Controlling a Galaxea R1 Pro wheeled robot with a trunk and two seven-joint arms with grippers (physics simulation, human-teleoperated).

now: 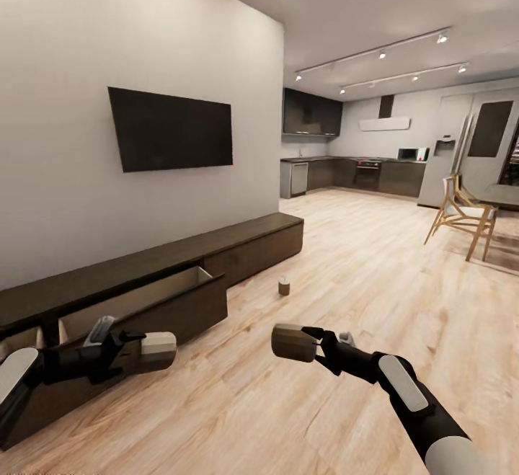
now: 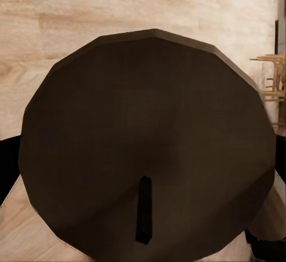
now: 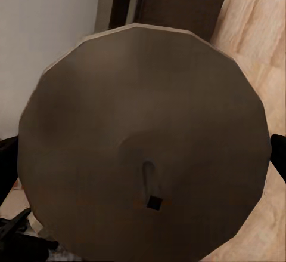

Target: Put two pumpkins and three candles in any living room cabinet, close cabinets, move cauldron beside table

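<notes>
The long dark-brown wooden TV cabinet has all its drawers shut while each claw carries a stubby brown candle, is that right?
Not quite. In the head view one drawer of the long dark-brown wooden TV cabinet stands pulled open. The rest holds: the left claw and the right claw each carry a stubby brown candle.

This is a home, an open-plan living room running into a kitchen. A flat television (image 1: 171,129) hangs on the white wall above a long low dark-wood cabinet (image 1: 216,251) with one drawer (image 1: 155,302) pulled out. Pale wood planks cover the floor (image 1: 346,259). At the far end stand dark kitchen units (image 1: 360,174), an oven (image 1: 367,172), a microwave (image 1: 409,153) and a tall fridge (image 1: 447,161), with a wooden chair (image 1: 461,219) nearby.
</notes>
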